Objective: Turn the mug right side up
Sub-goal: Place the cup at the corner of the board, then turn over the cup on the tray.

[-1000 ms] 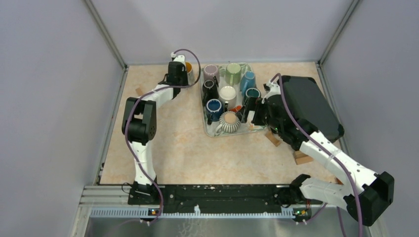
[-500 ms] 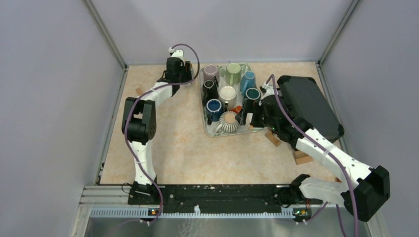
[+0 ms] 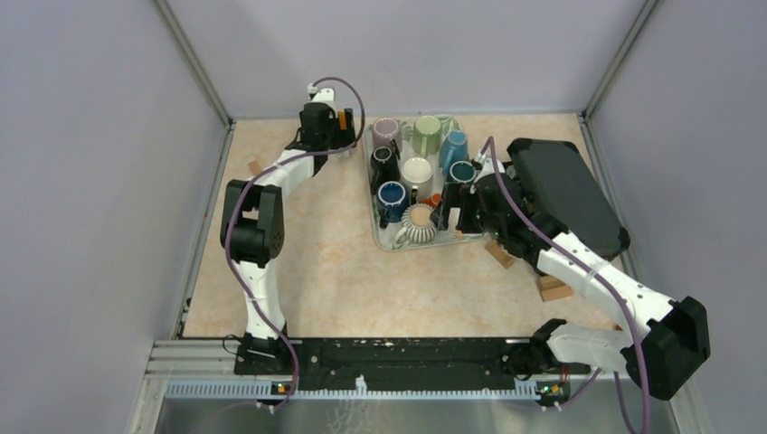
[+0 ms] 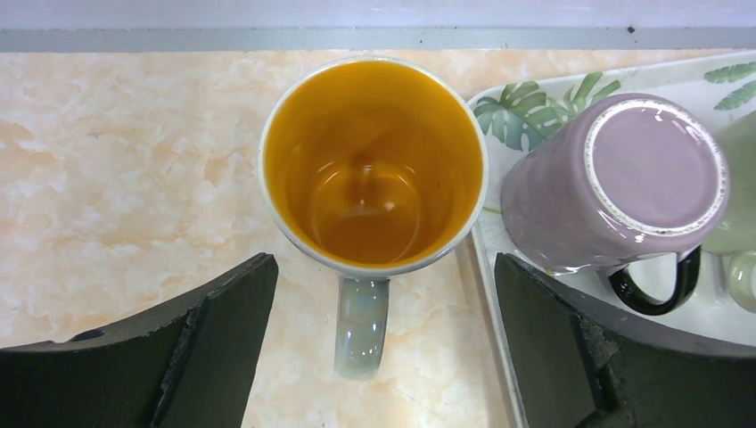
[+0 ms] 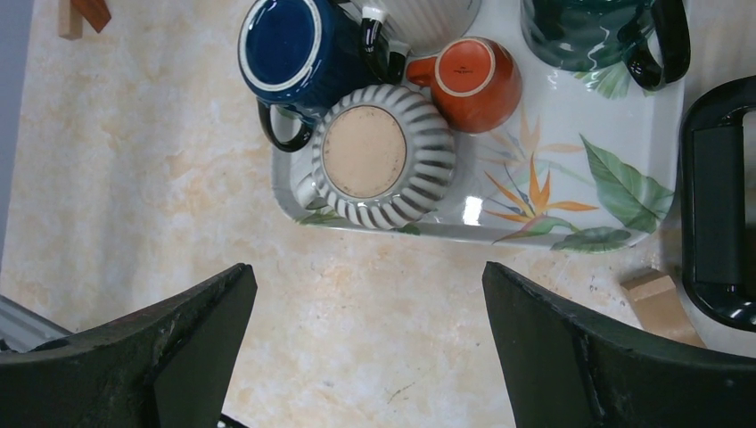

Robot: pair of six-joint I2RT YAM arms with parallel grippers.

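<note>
So the left arm (image 3: 258,226) is stretched way out from its base toward the far left corner, elbow bent about halfway up, wrist tilted well off vertical. The left gripper (image 4: 385,265) has its jaws spread wide, both dark fingers (image 4: 214,348) showing at the bottom of the wrist view, pinching nothing. The right arm (image 3: 597,276) is folded: elbow sticks out low on the right, forearm angles up and inward over the worktop (image 3: 307,271). The right gripper (image 5: 367,272) also points at a slant, jaws wide apart, nothing held.
</note>
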